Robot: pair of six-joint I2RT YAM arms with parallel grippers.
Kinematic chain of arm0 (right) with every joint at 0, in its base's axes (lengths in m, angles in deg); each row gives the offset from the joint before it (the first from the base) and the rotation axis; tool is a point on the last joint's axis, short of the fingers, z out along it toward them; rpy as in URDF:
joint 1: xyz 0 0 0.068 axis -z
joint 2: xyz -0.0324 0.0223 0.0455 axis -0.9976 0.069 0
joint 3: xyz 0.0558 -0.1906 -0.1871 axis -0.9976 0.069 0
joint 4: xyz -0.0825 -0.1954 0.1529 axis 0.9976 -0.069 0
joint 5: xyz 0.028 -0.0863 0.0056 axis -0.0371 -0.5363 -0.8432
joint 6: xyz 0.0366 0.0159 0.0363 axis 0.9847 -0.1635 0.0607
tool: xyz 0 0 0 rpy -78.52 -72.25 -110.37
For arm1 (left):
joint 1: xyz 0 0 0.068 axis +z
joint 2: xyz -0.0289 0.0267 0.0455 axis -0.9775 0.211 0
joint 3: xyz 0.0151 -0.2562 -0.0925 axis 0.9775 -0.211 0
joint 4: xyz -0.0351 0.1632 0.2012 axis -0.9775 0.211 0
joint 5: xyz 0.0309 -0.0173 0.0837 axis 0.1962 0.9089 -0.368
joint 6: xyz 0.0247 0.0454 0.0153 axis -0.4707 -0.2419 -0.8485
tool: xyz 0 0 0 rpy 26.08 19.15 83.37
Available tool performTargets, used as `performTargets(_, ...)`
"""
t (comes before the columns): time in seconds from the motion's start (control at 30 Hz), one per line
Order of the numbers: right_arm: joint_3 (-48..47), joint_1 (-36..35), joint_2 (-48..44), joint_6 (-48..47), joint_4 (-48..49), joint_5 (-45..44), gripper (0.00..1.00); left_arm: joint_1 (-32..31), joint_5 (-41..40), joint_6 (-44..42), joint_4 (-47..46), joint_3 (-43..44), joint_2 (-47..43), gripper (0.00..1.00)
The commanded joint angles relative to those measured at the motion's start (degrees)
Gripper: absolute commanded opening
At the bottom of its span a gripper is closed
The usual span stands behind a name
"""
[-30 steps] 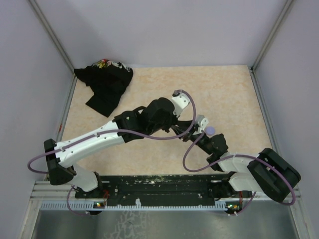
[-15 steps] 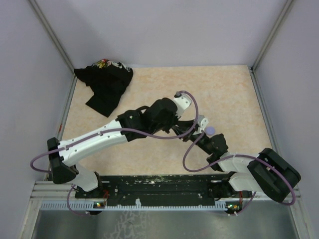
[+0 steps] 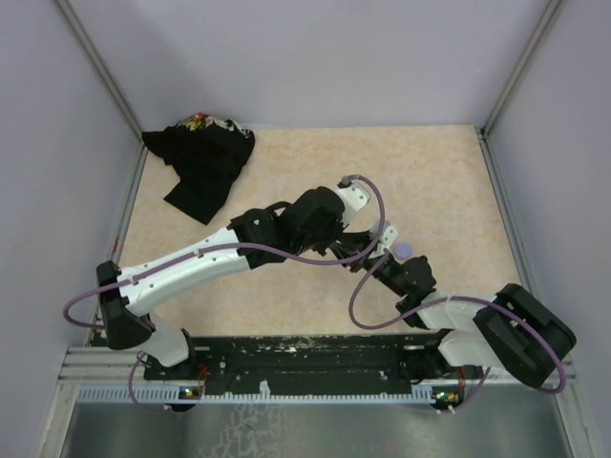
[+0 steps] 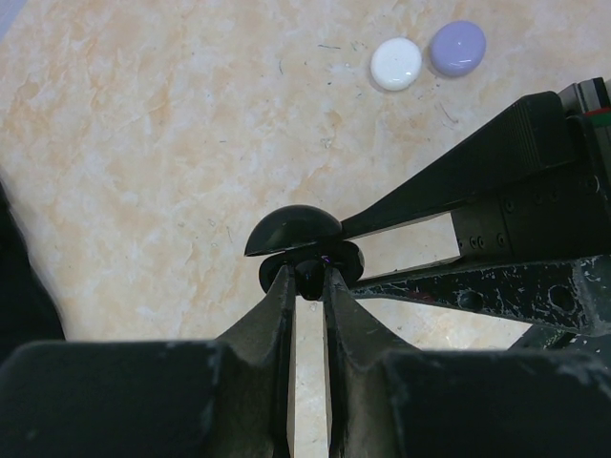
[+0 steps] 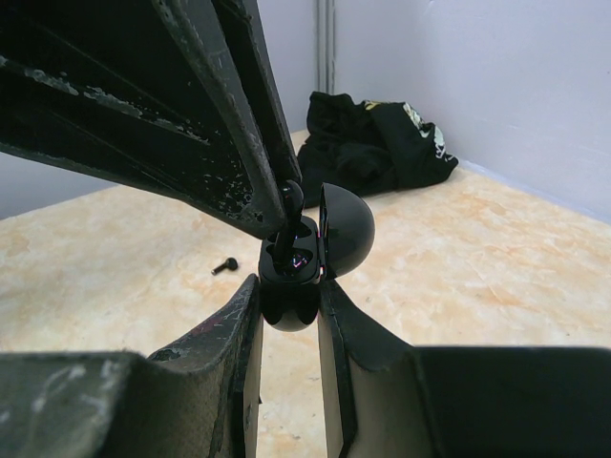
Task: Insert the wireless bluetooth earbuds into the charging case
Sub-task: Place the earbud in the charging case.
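Right gripper (image 5: 289, 296) clamps one glossy black round charging case (image 5: 348, 229), lid open; left gripper (image 4: 307, 286) pinches one dark earbud (image 5: 291, 205) at its mouth. Ahead of the left gripper, open beige tabletop (image 4: 143, 143) bears one white disc (image 4: 395, 64) and one lavender disc (image 4: 457, 48).

The surface (image 3: 449, 181) is pale peach-beige, marbled with cream veins; the charging case (image 5: 344, 234) is glossy black; the held earbud (image 5: 292, 202) is black; the loose earbud (image 5: 225, 266) is black too; the white disc (image 4: 395, 64) lies by the lavender disc (image 4: 457, 48); the crumpled cloth (image 3: 200, 162) is black with a red, yellow and white print; the cables (image 3: 286, 256) are purple.
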Motion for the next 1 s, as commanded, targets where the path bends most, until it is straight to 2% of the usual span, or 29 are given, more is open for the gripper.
performTargets(0.0,-0.12,-0.17,-0.45,0.5,6.11,0.21,0.0,0.3,2.35,-0.59,2.85,1.17,1.23,0.0)
performTargets(0.3,1.34,-0.16,0.05,1.46,9.91,-3.62,0.0,0.26,-0.83,5.47,3.84,0.74,1.28,0.0)
performTargets(0.4,1.45,-0.1,0.29,1.57,10.39,-3.59,0.0,0.21,0.4,8.26,3.74,0.79,2.44,0.0)
performTargets(0.53,1.47,-0.13,0.22,1.38,10.48,-3.73,0.0,0.22,-1.86,12.2,5.63,2.13,3.38,0.0)
performTargets(0.83,1.36,-0.14,-0.21,1.34,10.23,-3.18,0.0,-0.67,-2.59,16.57,8.25,5.16,6.11,0.0)
performTargets(0.9,1.28,-0.16,-0.22,1.41,10.01,-2.93,0.0,-0.71,-3.17,17.6,8.79,5.96,6.72,0.03)
performTargets(0.97,1.23,-0.16,-0.32,1.33,9.83,-2.81,0.0,-0.71,-4.08,18.58,9.35,6.51,7.05,0.11)
